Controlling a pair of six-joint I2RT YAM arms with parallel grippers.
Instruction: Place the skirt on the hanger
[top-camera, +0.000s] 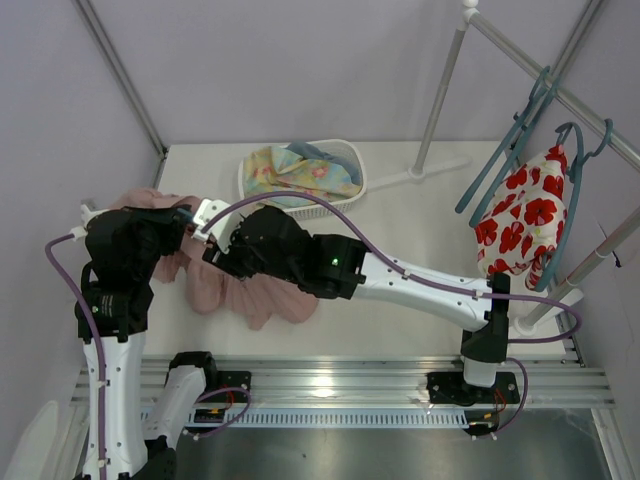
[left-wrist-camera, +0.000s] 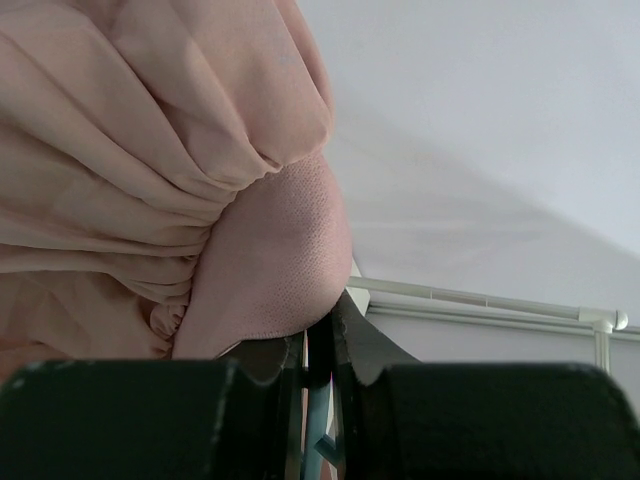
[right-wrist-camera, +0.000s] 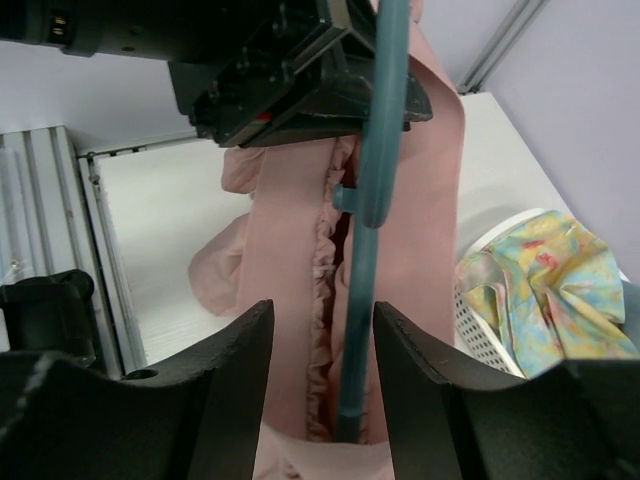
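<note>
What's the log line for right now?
stage: fitting skirt to hanger | left gripper: shut on skirt waistband and hanger | right gripper: open, astride both | skirt not hung yet

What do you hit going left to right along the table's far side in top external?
White basket with pastel floral cloth → rack pole → red-flowered white cloth. Skirt and rail hangers overlap others, so left out.

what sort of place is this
Likely a robot lab test cell, not a home: two arms bolted to a metal rail, a garment rack, a laundry basket.
</note>
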